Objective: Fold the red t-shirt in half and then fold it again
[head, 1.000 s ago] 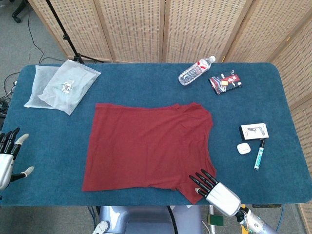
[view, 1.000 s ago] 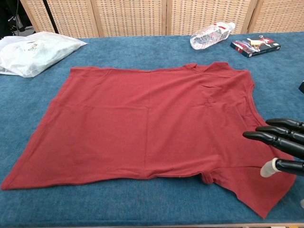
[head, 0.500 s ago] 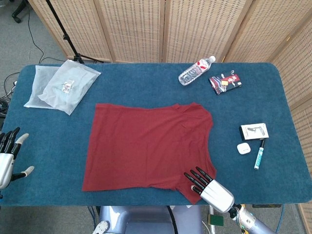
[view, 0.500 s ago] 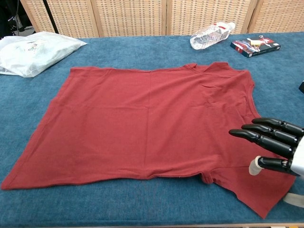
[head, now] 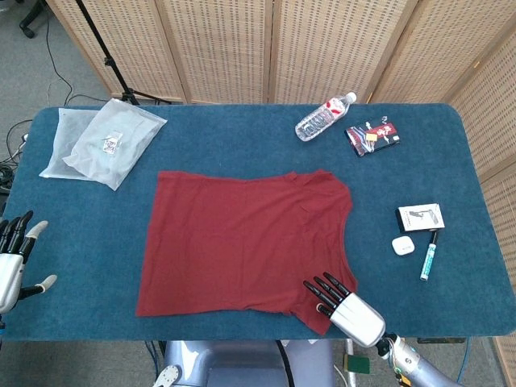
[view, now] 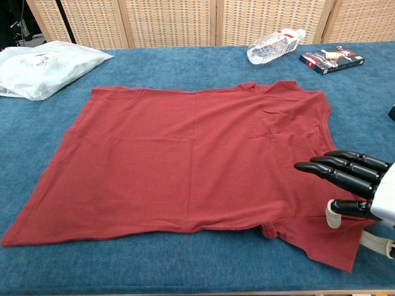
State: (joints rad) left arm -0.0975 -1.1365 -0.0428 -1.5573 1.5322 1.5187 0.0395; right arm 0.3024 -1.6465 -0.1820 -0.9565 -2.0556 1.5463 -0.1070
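Right hand (view: 355,185) sits at the near edge of the table (head: 242,129), over the near right sleeve corner of the red t-shirt (head: 242,242). Its fingers (view: 327,169) are extended and slightly apart, pointing toward the shirt's middle, nothing held; whether they touch the cloth cannot be told. Left hand (head: 14,258) is at the near left edge, well apart from the shirt, fingers spread, holding nothing. The red t-shirt lies flat and unfolded on the blue table, centre, neck end toward the right. Right of it: a white box (head: 419,217), a small white case (head: 403,246), a pen (head: 428,256). Far side: plastic bags (head: 101,143) at left, a water bottle (head: 323,117) and dark packet (head: 372,135) at right.
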